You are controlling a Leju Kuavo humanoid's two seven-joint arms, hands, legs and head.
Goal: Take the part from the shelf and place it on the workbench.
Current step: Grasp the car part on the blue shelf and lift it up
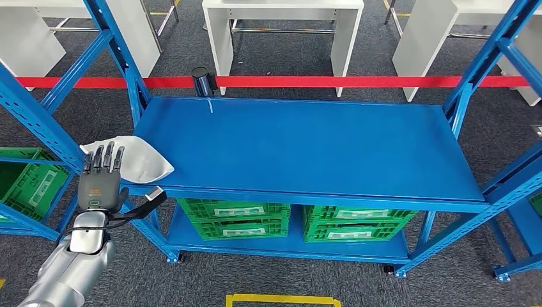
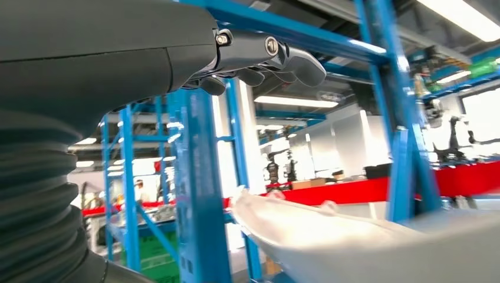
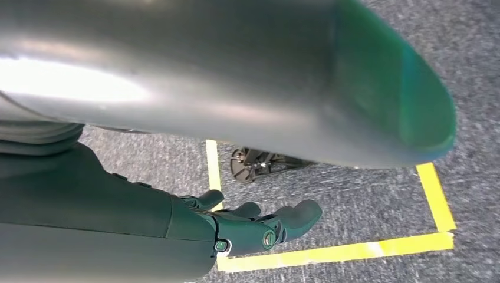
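Observation:
The part (image 1: pixel 137 160) is a white, shallow, pointed shell lying at the left front corner of the blue shelf board (image 1: pixel 307 147). My left hand (image 1: pixel 101 182) reaches up from below the front edge, its fingers stretched over the part's near left side and its wrist camera mount sticking out to the right under the shelf lip. In the left wrist view the part (image 2: pixel 354 242) lies apart from the fingers (image 2: pixel 265 56), with a gap between them. My right hand (image 3: pixel 253 227) hangs over the carpet with loosely bent fingers and holds nothing.
Green crates (image 1: pixel 233 217) (image 1: pixel 358 224) sit on the lower board, and another (image 1: pixel 25 182) on the rack to the left. Blue uprights (image 1: pixel 137 96) flank the shelf. A red barrier tape (image 1: pixel 319 82) runs behind it, with white tables (image 1: pixel 281 19) beyond. Yellow floor tape (image 1: pixel 281 299) marks the carpet.

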